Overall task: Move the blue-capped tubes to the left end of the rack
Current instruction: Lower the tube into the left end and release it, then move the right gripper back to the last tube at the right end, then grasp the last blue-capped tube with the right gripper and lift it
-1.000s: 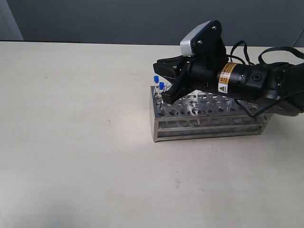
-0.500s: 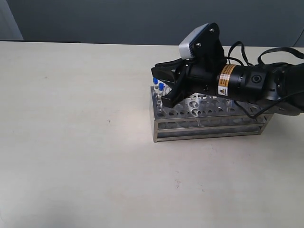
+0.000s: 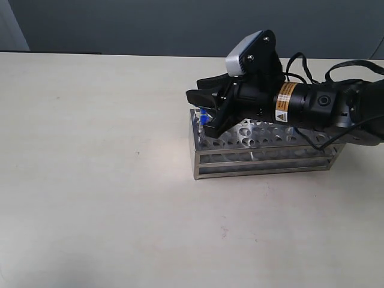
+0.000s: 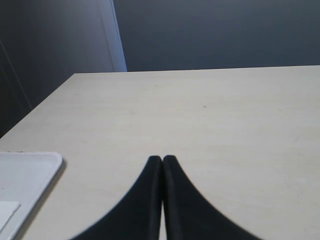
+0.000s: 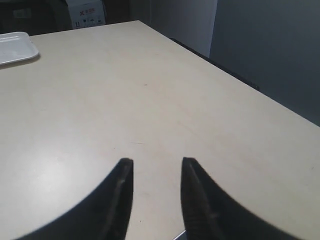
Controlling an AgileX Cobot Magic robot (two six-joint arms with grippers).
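The shiny steel rack (image 3: pixel 264 157) stands on the table right of centre in the exterior view. My right gripper (image 3: pixel 199 113) hovers open over the rack's left end, one finger on the far side and one on the near side of the blue-capped tubes. Only a bit of blue cap (image 3: pixel 204 113) shows between the fingers; the rest of the tubes is hidden by the arm. In the right wrist view my right gripper (image 5: pixel 156 162) is open over bare table, with nothing between its fingers. My left gripper (image 4: pixel 162 159) is shut and empty, and it is out of the exterior view.
A white tray (image 4: pixel 25 175) lies at the table's corner near my left gripper; the tray (image 5: pixel 15 47) also shows far off in the right wrist view, with a box (image 5: pixel 85 12) behind it. The table edge (image 5: pixel 225 70) drops off into a dark background.
My right gripper has barely moved over the rack's end. Two blue caps stood clear beside its fingers a second ago; now the fingers straddle them and mostly hide them.
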